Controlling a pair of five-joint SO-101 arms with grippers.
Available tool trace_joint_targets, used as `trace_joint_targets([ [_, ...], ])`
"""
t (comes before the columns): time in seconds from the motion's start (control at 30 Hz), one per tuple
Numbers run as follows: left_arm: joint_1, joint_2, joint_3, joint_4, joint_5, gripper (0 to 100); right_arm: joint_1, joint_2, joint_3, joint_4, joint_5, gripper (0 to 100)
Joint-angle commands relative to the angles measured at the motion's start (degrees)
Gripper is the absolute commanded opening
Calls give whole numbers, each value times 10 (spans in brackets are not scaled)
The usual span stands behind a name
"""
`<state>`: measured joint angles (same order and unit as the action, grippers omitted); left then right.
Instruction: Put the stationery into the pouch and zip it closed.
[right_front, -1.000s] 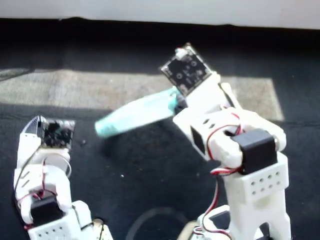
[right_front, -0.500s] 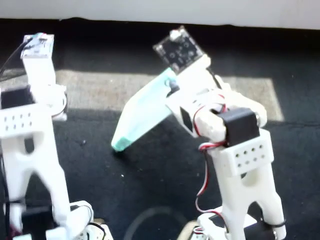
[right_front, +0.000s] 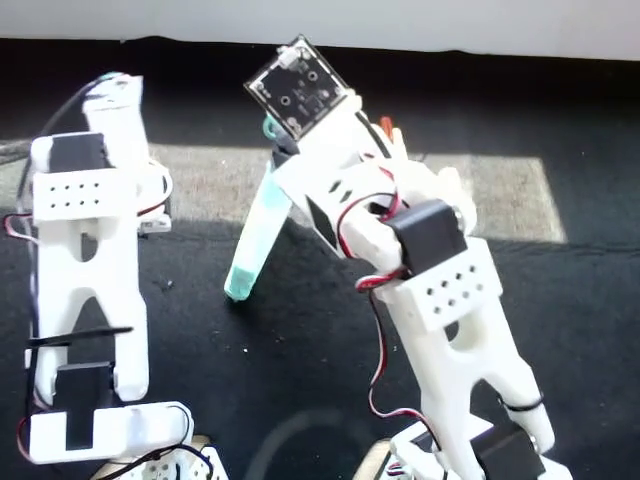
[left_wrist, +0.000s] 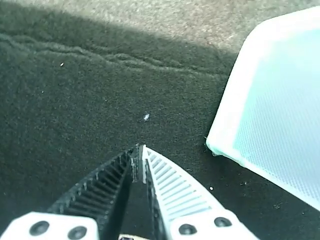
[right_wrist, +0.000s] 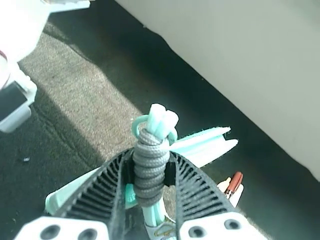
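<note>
- The right gripper (right_wrist: 150, 159) is clamped on the grey cord (right_wrist: 149, 175) of the pouch (right_front: 258, 235).
- The pouch hangs steeply tilted, its lower end at the dark mat (right_front: 300, 340).
- The left gripper (left_wrist: 138, 152) is closed and empty, near the pouch.

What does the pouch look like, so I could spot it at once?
Start at the dark table, between the white left arm and right arm. The right gripper grips a grey cord, and the pouch hangs from it. It is flat and pale turquoise, unlike the white arms.
</note>
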<state>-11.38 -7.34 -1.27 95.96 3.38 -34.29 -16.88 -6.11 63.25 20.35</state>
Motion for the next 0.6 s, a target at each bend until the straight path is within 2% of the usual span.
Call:
trace_joint_targets([
  [0.0,20,-5,-67,10,-10,14,-2,26,-6,-47,6,6],
  [0.1,21,-28,-141,43,-9,14,-2,30,-6,-70,8,6],
  [0.23,35,-82,-178,45,-9,17,-1,39,-5,-101,10,6],
  [0.47,131,-112,-88,44,-9,17,18,31,-13,-142,10,6],
  [0.57,159,-113,-46,19,-9,17,18,29,-47,-140,10,6],
])
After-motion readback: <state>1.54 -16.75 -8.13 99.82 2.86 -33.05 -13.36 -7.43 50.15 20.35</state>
